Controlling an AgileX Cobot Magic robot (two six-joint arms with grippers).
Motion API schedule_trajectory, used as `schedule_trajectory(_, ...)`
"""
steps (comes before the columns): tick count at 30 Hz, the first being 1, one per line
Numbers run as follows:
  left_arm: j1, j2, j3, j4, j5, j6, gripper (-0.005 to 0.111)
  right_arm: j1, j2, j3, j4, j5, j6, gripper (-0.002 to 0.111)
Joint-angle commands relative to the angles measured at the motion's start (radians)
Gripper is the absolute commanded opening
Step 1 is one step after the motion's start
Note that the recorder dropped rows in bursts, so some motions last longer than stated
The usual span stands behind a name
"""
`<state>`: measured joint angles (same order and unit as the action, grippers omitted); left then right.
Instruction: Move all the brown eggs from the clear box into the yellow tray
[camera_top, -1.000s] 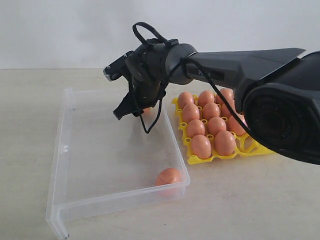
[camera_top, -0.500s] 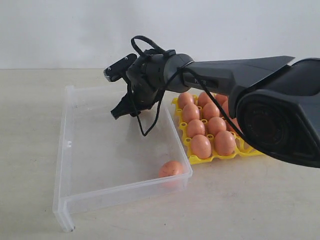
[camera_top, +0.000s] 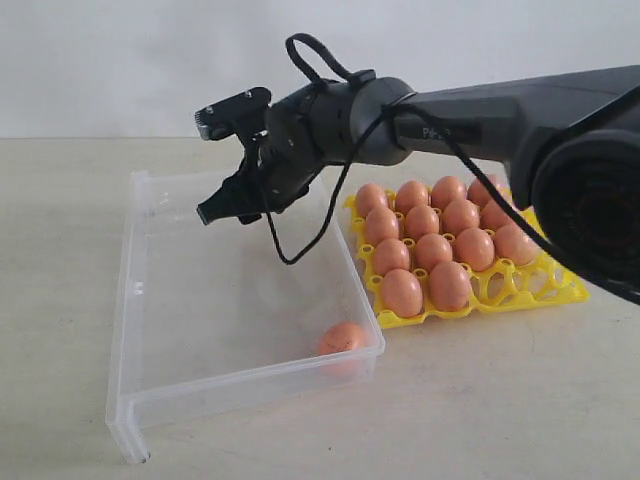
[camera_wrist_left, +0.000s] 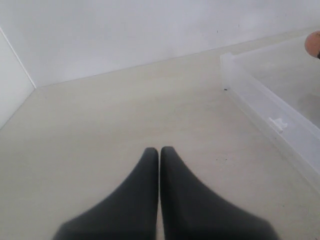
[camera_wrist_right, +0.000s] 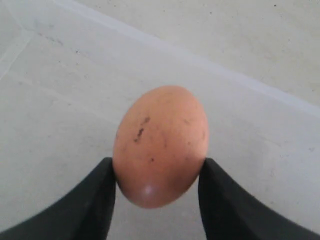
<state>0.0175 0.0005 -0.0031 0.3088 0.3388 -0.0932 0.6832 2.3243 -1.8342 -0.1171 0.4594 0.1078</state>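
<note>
My right gripper (camera_top: 222, 205) hangs over the far part of the clear box (camera_top: 120, 330), shut on a speckled brown egg (camera_wrist_right: 160, 145) held between both fingers; the exterior view hides that egg behind the gripper. One more brown egg (camera_top: 343, 338) lies in the box's near right corner. The yellow tray (camera_top: 520, 295) stands right of the box, with several brown eggs (camera_top: 420, 222) in its cups. My left gripper (camera_wrist_left: 159, 150) is shut and empty over bare table, beside the clear box (camera_wrist_left: 260, 105). It is out of the exterior view.
A pale tabletop (camera_top: 480, 400) carries everything, with a white wall (camera_top: 120, 60) behind it. My right arm (camera_top: 500, 110) stretches from the right above the tray. A black cable loop (camera_top: 290, 250) dangles from the wrist into the box.
My right gripper has risen slightly and swung left over the box with the egg. The arm has lifted, uncovering more of the tray. The box shifted a little a second ago.
</note>
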Motion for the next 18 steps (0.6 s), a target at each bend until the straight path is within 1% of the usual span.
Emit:
schedule_trajectory(1,-0.004,-0.001,0.003,-0.002,-0.003,-0.005,0.001,-0.005,-0.086,0.193,0.024,-0.164,-0.013,0.0)
schedule_trajectory(2,-0.004,-0.001,0.003,-0.002,-0.003,-0.005,0.001,-0.005,-0.115,0.255,0.024,-0.225,-0.013,0.0)
schedule_trajectory(3,-0.004,-0.001,0.003,-0.002,-0.003,-0.005,0.001,-0.005,-0.15,0.34,0.024,-0.329,-0.02,0.0)
schedule_trajectory(8,-0.004,-0.001,0.003,-0.002,-0.003,-0.005,0.001,-0.005,-0.261,0.59,0.027,-0.722,-0.008,0.0)
schedule_trajectory(11,-0.004,-0.001,0.003,-0.002,-0.003,-0.005,0.001,-0.007,-0.324,0.74,0.027,-0.919,0.011,0.0)
schedule_trajectory(13,-0.004,-0.001,0.003,-0.002,-0.003,-0.005,0.001,-0.015,-0.354,0.812,0.027,-1.008,0.036,0.0)
schedule_trajectory(16,-0.004,-0.001,0.003,-0.002,-0.003,-0.005,0.001,-0.037,-0.363,0.894,0.017,-1.092,0.103,0.0)
schedule_trajectory(18,-0.004,-0.001,0.003,-0.002,-0.003,-0.005,0.001,-0.057,-0.363,0.939,-0.037,-1.137,0.158,0.0)
